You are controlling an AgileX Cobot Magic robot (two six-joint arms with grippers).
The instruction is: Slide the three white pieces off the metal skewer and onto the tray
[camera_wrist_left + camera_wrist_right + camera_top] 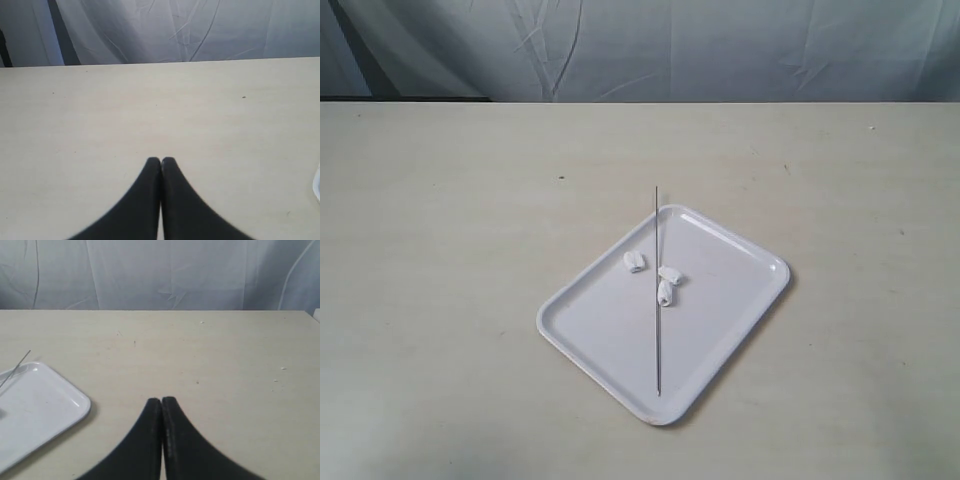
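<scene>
Pale bench carries a white tray; a skewer lies across it, three white pieces loose alongside. Left pincer and right pincer closed, empty.

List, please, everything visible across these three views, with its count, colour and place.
tray: one, glossy white, on the table, turned diagonally.
metal skewer: one, dark grey, lying across the tray, far tip past the rim.
white pieces: three, white, on the tray; one left of the skewer, two close on its right.
table: one, beige, under everything.
cloth backdrop: one, pale grey, behind the table.
left end effector: one, black, shut, over bare table.
right end effector: one, black, shut, near the tray corner.
</scene>
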